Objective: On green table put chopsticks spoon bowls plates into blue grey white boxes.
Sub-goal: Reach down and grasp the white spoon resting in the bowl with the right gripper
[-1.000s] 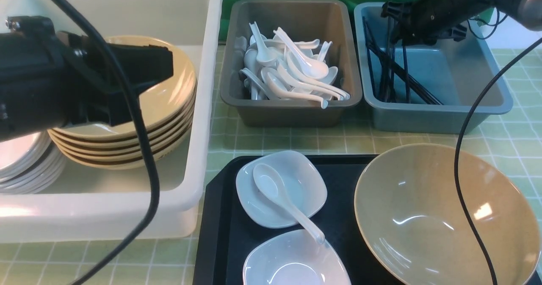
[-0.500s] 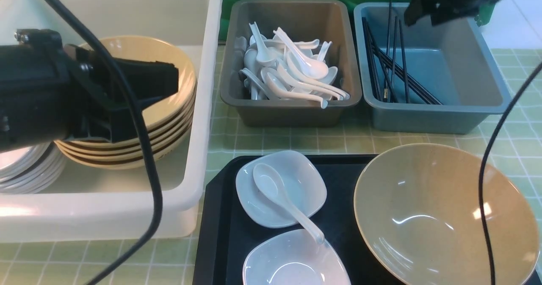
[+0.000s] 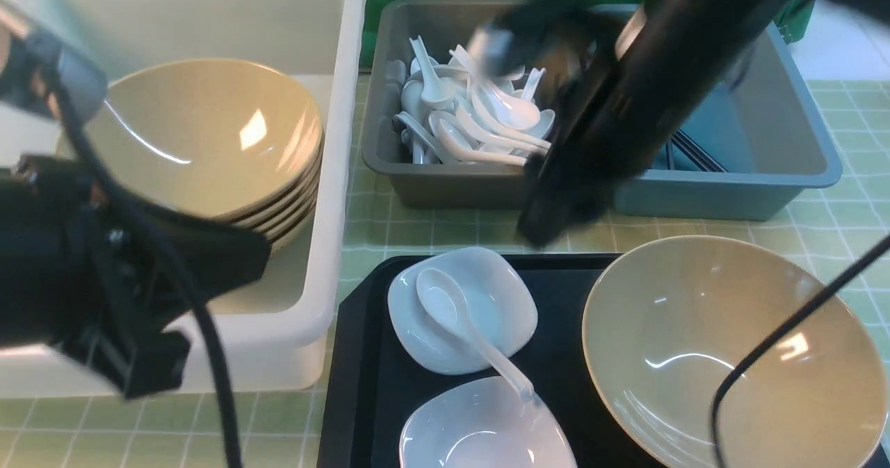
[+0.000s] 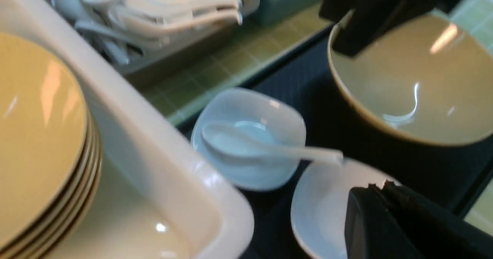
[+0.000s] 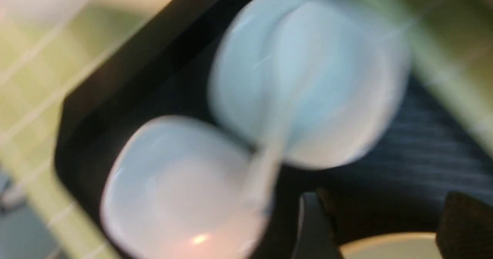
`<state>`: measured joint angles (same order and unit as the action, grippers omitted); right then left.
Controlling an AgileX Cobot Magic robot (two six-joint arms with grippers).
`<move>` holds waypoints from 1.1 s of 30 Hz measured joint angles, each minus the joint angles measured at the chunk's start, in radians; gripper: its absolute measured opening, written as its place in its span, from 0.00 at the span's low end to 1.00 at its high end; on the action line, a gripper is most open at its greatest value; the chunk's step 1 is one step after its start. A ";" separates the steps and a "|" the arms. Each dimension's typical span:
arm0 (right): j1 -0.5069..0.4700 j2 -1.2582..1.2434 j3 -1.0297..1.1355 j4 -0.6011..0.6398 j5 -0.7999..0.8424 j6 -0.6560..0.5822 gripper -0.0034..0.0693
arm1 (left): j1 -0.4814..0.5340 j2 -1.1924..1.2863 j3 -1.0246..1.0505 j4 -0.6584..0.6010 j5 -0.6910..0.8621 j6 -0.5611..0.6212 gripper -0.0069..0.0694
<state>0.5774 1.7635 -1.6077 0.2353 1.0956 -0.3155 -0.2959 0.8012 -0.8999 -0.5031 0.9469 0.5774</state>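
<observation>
Although bowls (image 3: 208, 134), spoons (image 3: 500, 113) and chopsticks (image 3: 695, 156) fill boxes (image 3: 452, 193) toward the worktop's (image 3: 445, 235) far edge, a bowl (image 3: 730, 357), two plates (image 3: 500, 294) and a spoon (image 3: 445, 308) wait on the near-edge tray (image 3: 361, 357); left jaws closed, empty; right jaws open near the plates.

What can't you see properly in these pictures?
Front view: the right arm covers most of the chopsticks in the blue-grey box.
Right wrist view: the plates and the spoon are smeared by motion blur.
Front view: the nearest plate and the tan bowl are cut off by the bottom edge.
</observation>
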 joint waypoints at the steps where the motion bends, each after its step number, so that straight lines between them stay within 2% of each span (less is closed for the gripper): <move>1: 0.018 0.003 0.010 -0.001 -0.006 -0.002 0.62 | 0.000 -0.008 0.000 0.008 0.007 -0.009 0.09; 3: 0.075 0.017 0.054 -0.003 -0.019 -0.009 0.62 | 0.000 -0.040 0.000 0.053 0.053 -0.074 0.09; 6: 0.107 0.060 0.067 -0.004 -0.025 -0.003 0.62 | 0.000 -0.084 0.000 0.082 0.103 -0.132 0.09; 16: 0.111 0.218 0.071 -0.024 -0.063 0.007 0.62 | 0.000 -0.148 -0.001 0.089 0.123 -0.149 0.09; 24: 0.111 0.246 0.071 -0.033 -0.067 0.026 0.61 | 0.000 -0.148 -0.001 0.079 0.123 -0.149 0.09; 28: 0.111 0.246 0.071 -0.033 -0.065 0.028 0.50 | 0.000 -0.148 -0.001 0.077 0.123 -0.149 0.09; 31: 0.111 0.247 0.071 -0.035 -0.040 0.030 0.29 | 0.000 -0.148 -0.001 0.077 0.123 -0.149 0.09; 33: 0.111 0.247 0.071 -0.036 -0.033 0.034 0.24 | 0.000 -0.148 -0.001 0.077 0.123 -0.149 0.09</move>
<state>0.6885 2.0107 -1.5367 0.1995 1.0628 -0.2819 -0.2959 0.6532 -0.9010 -0.4263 1.0701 0.4288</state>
